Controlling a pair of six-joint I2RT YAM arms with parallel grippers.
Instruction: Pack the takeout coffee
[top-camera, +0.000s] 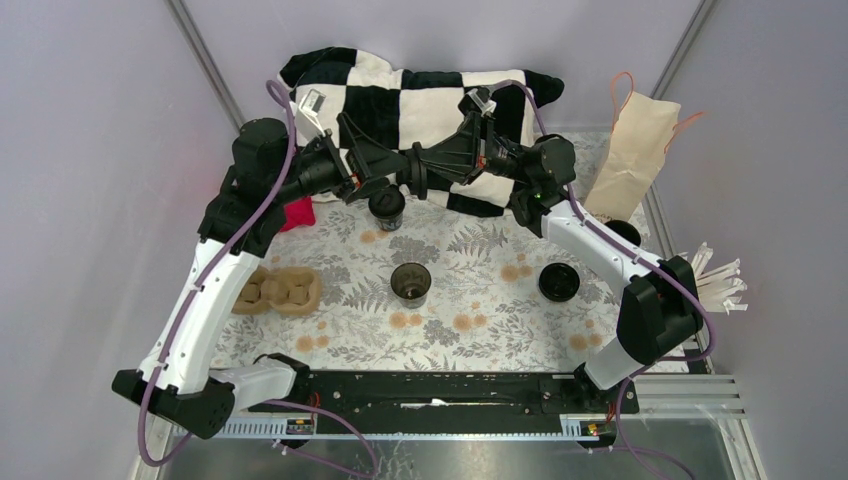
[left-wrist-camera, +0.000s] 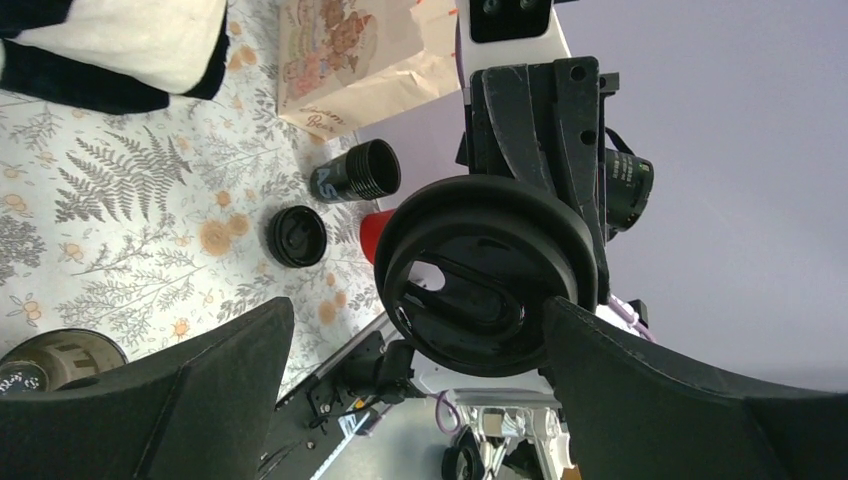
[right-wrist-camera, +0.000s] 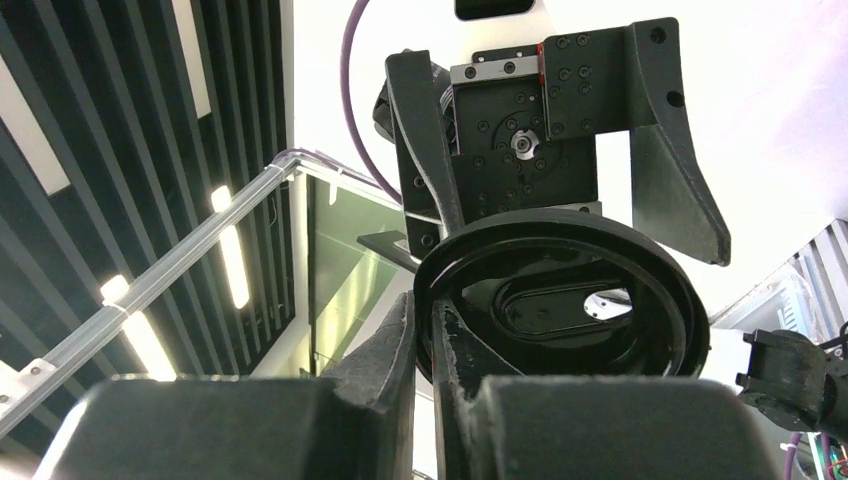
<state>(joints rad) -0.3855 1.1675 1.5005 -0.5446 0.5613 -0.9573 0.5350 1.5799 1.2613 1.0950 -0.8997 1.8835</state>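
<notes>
While right gripper (right-wrist-camera: 425, 325) clamps lid (right-wrist-camera: 560, 300) rim between spread fingers of left gripper (left-wrist-camera: 420, 340): premature release could drop lid.

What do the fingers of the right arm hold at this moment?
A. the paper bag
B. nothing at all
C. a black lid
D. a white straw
C: in the right wrist view the right fingers are pinched together on the rim of the black lid.
</notes>
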